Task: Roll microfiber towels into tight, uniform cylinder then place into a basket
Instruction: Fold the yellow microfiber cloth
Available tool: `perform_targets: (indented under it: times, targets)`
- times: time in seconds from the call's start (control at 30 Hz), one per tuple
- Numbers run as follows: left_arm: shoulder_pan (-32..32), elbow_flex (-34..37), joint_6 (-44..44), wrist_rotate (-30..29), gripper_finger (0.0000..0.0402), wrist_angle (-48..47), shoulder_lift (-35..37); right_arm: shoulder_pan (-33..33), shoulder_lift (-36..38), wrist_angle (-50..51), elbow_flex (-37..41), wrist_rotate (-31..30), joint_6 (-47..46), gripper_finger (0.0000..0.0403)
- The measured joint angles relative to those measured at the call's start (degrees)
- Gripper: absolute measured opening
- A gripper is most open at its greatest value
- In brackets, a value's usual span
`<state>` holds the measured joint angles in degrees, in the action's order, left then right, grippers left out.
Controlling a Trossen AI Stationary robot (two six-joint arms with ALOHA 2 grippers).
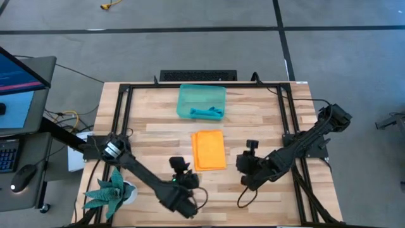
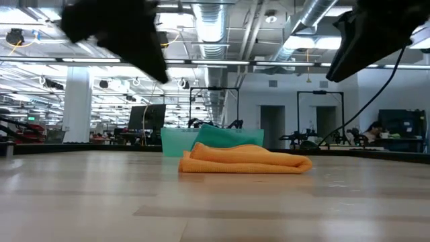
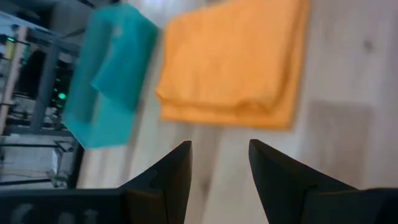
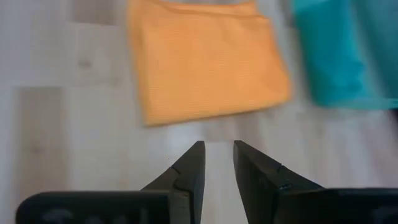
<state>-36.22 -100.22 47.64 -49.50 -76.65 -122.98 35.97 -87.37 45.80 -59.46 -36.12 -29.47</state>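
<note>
The orange towel [image 1: 209,150] lies folded flat in layers on the wooden table, near its middle; in the low view it is a low stack [image 2: 245,161]. Behind it stands the teal basket [image 1: 201,101], with the teal-blue towel [image 1: 205,113] bunched inside near its front wall. My left gripper [image 3: 219,146] hovers open above the table just off the orange towel's near left corner [image 1: 181,170]. My right gripper [image 4: 217,144] hovers to the towel's right [image 1: 248,155], its fingers a little apart with nothing between them. Both point slanting down toward the towel.
A green spiky plant in a white pot [image 1: 114,190] stands at the near left corner. Black frame rails [image 1: 120,107] run along the table's left and right sides. A cable loop [image 1: 247,196] hangs below the right arm. A monitor [image 1: 19,82] stands off the table's left.
</note>
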Motion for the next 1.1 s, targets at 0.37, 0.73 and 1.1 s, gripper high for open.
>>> perform_targets:
  times: [0.37,0.73,1.1]
  targets:
    - [-2.3,1.7,-7.2,2.3,0.0153,8.7,0.1,0.3,0.0,-8.6,0.0,7.8,2.3,0.0107]
    - [1.8,18.0,-8.2,12.9,0.0153,12.0,8.1,1.5,0.0,-8.8,0.0,7.8,4.1,0.0107]
    - [3.8,40.2,-18.4,11.0,0.0153,51.8,29.0,0.2,0.0,-8.9,0.0,7.7,4.1,0.0107]
